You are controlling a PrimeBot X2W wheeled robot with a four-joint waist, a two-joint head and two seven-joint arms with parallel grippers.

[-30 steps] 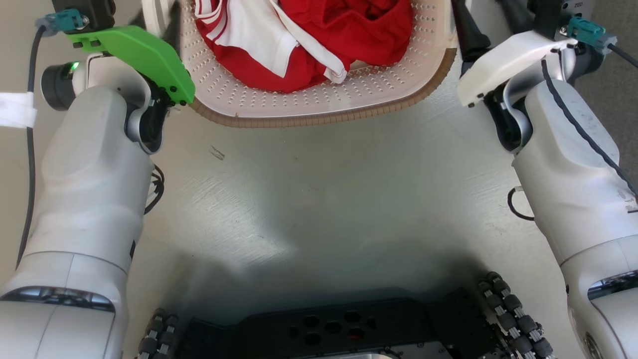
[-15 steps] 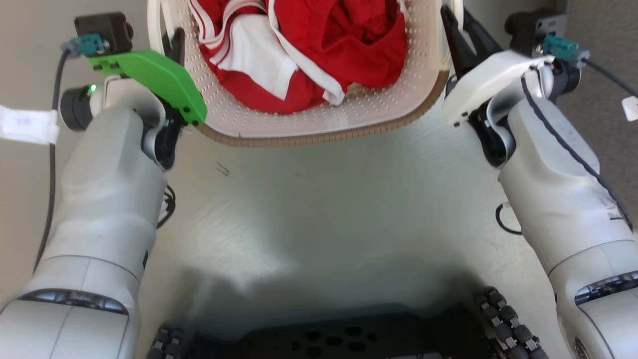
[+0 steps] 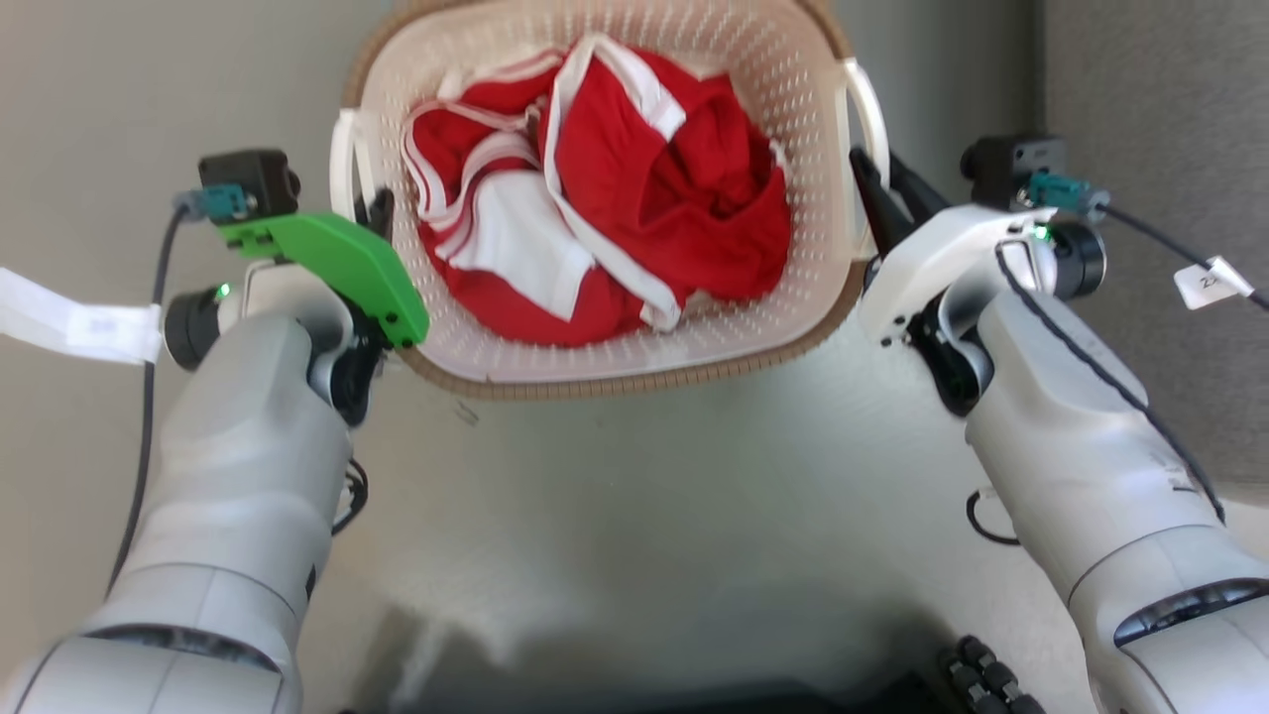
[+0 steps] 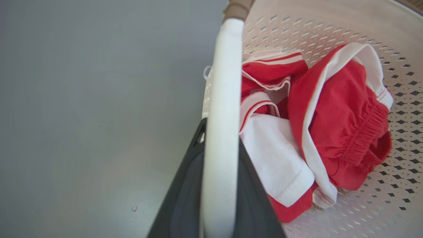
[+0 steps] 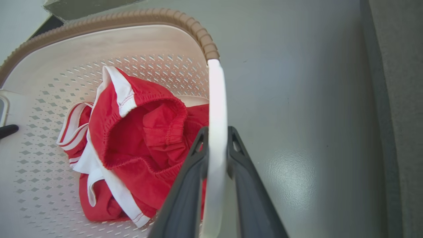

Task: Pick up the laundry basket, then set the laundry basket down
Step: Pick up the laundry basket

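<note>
Nearest the robot, bare grey floor [image 3: 644, 516] runs up to the near rim of the laundry basket [image 3: 595, 375]. The basket lies squarely between both arms, its long axis seemingly handle to handle. At its left side the left gripper [image 3: 380, 210] is clamped tight on the white left handle [image 3: 344, 164]. At its right side the right gripper [image 3: 885, 183] pinches the right handle [image 3: 865, 109] likewise. Red-and-white clothes [image 3: 634, 228] lie inside the basket. A grey sofa [image 3: 1150, 79] lies off its right. Lifted or grounded, I can't tell.
</note>
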